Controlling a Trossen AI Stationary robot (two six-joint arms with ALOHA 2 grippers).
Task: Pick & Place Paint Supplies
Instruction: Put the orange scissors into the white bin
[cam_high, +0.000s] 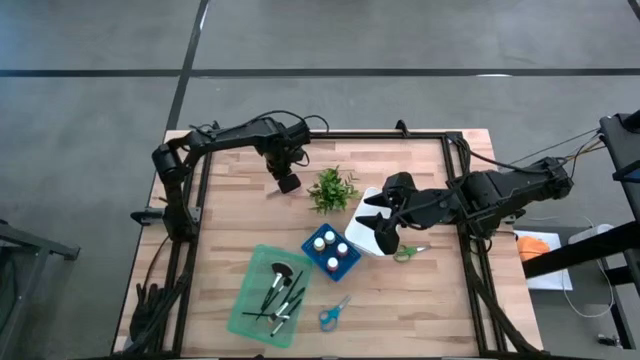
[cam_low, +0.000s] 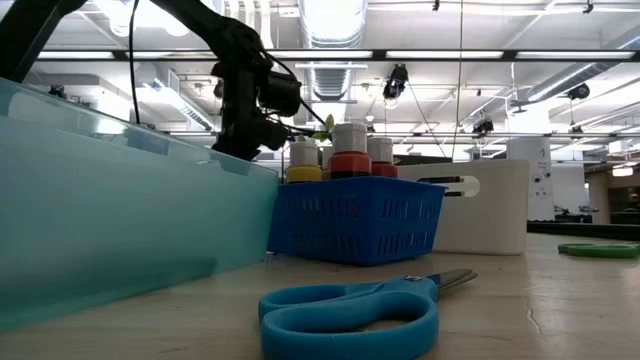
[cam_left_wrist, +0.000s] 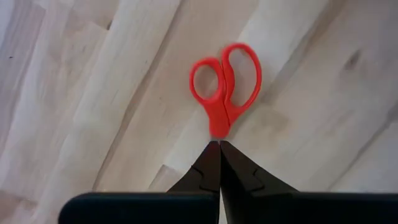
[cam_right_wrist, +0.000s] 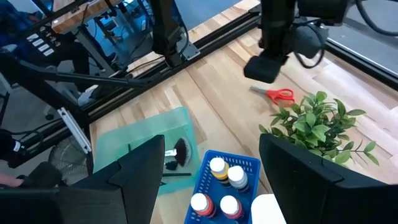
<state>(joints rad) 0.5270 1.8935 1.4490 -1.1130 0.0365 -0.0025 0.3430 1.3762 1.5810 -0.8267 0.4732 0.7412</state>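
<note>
1. Left hand (cam_left_wrist: 219, 144) hovers, fingers together, above red scissors (cam_left_wrist: 224, 87) lying flat on left half of desk (cam_high: 420, 290), beside plant (cam_high: 333, 188)
2. Scissors' long axis runs straight ahead of fingertips, handles farthest
3. Right hand (cam_right_wrist: 211, 163), fingers apart, hangs near white box; left arm nearer

No legible text, label or number anywhere, apparently not even on the paint bottles (cam_low: 349, 152).

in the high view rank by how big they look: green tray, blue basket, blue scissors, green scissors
1. green tray
2. blue basket
3. blue scissors
4. green scissors, though the right gripper partly covers them, so third and fourth place are unsure.
</note>
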